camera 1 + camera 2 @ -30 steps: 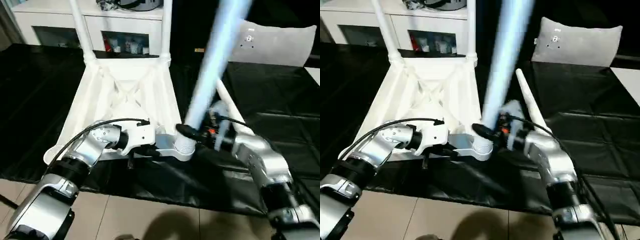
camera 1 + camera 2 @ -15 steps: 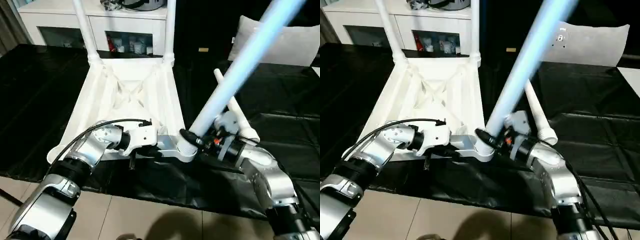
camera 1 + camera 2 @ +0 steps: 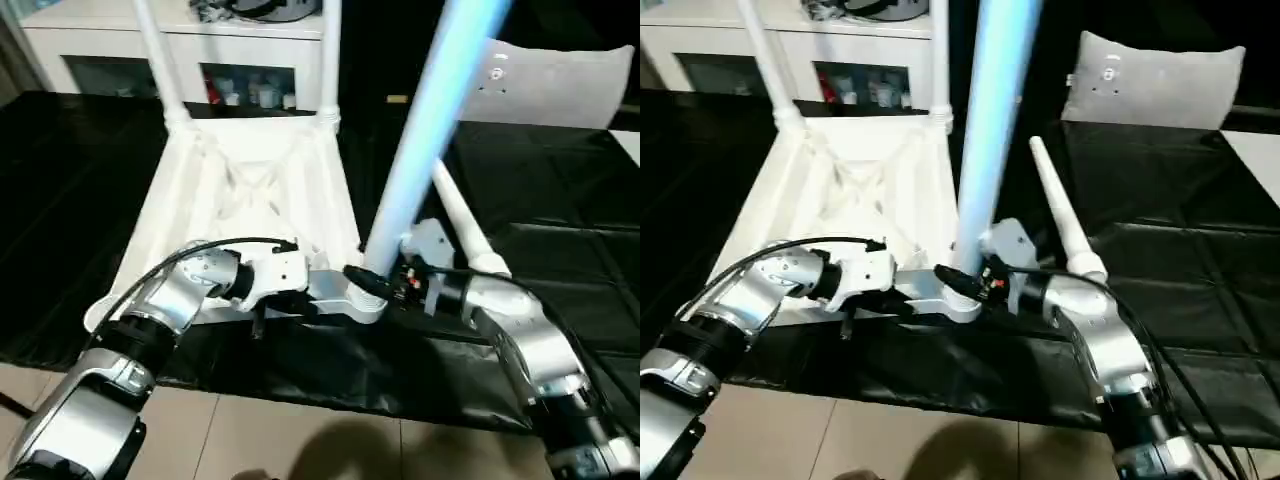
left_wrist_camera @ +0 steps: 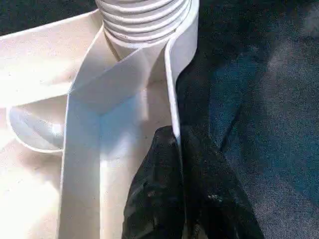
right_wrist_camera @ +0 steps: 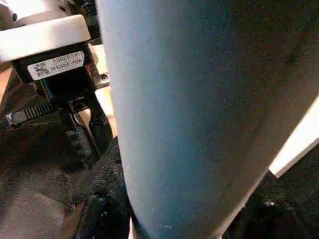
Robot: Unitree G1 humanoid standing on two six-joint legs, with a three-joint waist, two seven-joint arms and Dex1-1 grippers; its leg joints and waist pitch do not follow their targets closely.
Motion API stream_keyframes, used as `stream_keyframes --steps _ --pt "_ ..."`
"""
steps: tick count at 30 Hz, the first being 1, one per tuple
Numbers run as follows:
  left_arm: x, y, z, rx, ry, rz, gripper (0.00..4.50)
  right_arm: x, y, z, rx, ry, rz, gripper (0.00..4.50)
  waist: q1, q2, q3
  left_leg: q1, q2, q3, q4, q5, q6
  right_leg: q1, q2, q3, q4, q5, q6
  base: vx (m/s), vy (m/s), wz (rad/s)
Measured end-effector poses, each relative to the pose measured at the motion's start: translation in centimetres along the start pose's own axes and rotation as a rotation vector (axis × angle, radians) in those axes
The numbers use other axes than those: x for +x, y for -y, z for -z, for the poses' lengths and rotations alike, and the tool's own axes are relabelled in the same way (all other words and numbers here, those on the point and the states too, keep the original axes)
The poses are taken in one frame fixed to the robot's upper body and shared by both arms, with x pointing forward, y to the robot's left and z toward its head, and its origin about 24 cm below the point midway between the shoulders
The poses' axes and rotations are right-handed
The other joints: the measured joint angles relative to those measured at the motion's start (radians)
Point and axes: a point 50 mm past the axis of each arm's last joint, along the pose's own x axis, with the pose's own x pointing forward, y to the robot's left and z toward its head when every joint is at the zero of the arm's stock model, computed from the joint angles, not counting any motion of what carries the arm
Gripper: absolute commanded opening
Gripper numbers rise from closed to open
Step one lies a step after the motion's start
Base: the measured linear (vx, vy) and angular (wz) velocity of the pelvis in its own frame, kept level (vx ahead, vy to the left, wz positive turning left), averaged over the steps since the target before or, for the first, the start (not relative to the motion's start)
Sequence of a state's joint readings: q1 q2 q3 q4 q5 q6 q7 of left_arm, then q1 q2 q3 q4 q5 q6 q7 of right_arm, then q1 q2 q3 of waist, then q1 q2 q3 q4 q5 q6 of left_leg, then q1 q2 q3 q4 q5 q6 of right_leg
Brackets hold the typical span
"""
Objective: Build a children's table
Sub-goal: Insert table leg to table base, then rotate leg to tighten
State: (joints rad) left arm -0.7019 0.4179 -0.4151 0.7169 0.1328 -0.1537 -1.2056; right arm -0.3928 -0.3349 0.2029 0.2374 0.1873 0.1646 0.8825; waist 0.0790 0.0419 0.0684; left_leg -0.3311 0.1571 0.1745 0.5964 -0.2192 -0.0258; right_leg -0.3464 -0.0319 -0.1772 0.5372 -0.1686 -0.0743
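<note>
- Your table top (image 3: 250, 190) lies upside down on the black sheet (image 3: 560, 200), ribbed underside facing up, with 2 legs (image 3: 160, 60) already standing in the far corner sockets
- Your left gripper (image 4: 177, 191) is pinched shut on the thin rim of the top's near edge, just beside the ribbed near corner socket (image 4: 144, 20)
- Your right gripper (image 3: 375, 285) is clamped part-open around the base of a third leg (image 3: 425, 120), right at that same near socket; the leg rises steeply, leaning slightly away to the right
- In your right wrist view that leg (image 5: 199, 114) crosses close in front of the camera, with the left gripper's body behind it
- The 4th leg (image 3: 465, 230) lies loose on the sheet just behind your right wrist
- A white cabinet (image 3: 240, 50) stands beyond the table top, and a flat pale board (image 3: 560, 85) sits at the far right
</note>
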Motion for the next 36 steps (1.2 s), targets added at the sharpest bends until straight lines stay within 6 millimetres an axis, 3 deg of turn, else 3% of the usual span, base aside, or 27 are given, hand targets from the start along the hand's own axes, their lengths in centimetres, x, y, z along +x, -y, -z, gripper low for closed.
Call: stream_keyframes --steps 4,11,17,21,26,36 --pt "-0.6 -1.0 -0.1 -0.004 -0.025 0.010 0.00 0.6 0.5 -0.6 -0.003 -0.005 -0.032 1.87 -0.019 0.003 0.020 0.000 0.001 -0.002 -0.004 0.000 0.000 0.003 0.000 -0.007 -0.012 0.000 0.000 0.000 0.000 0.00" --pt "-1.6 -1.5 -0.1 0.007 -0.051 0.024 0.00 1.3 0.5 -1.2 0.002 0.000 -0.068 1.87 -0.043 -0.003 0.031 0.000 0.000 -0.003 -0.006 0.000 0.000 0.007 0.000 -0.007 -0.016 0.000 0.000 0.000 0.000 0.00" --pt "-2.3 -0.7 0.6 -0.071 -0.014 -0.015 0.00 2.1 0.3 -1.4 0.038 0.005 -0.053 1.87 -0.052 -0.008 0.031 0.001 0.000 -0.001 -0.010 0.000 0.000 0.006 0.000 -0.002 -0.015 0.000 0.000 0.000 0.000 0.00" --pt "-2.4 0.2 0.8 -0.152 -0.003 -0.091 0.00 2.7 0.0 -1.5 0.060 -0.001 -0.006 1.87 -0.063 -0.009 0.032 0.009 -0.001 0.000 -0.011 -0.001 -0.001 0.006 0.000 -0.001 -0.015 0.000 0.000 0.000 0.000 0.00" --pt "-1.4 2.4 0.2 -0.280 0.018 -0.201 0.00 3.4 -0.1 -1.5 0.095 -0.016 0.111 1.87 -0.104 -0.009 0.033 0.018 -0.001 -0.002 -0.011 -0.006 -0.005 0.014 0.000 -0.003 -0.016 -0.011 0.005 0.000 0.000 0.00" --pt "-0.3 3.4 -1.7 -0.315 -0.047 -0.274 0.00 3.7 0.4 -1.7 0.126 -0.018 0.192 1.87 -0.108 -0.012 0.033 0.016 -0.002 -0.003 -0.011 -0.007 -0.005 0.005 0.000 -0.006 -0.017 -0.015 0.005 0.000 0.000 0.00"
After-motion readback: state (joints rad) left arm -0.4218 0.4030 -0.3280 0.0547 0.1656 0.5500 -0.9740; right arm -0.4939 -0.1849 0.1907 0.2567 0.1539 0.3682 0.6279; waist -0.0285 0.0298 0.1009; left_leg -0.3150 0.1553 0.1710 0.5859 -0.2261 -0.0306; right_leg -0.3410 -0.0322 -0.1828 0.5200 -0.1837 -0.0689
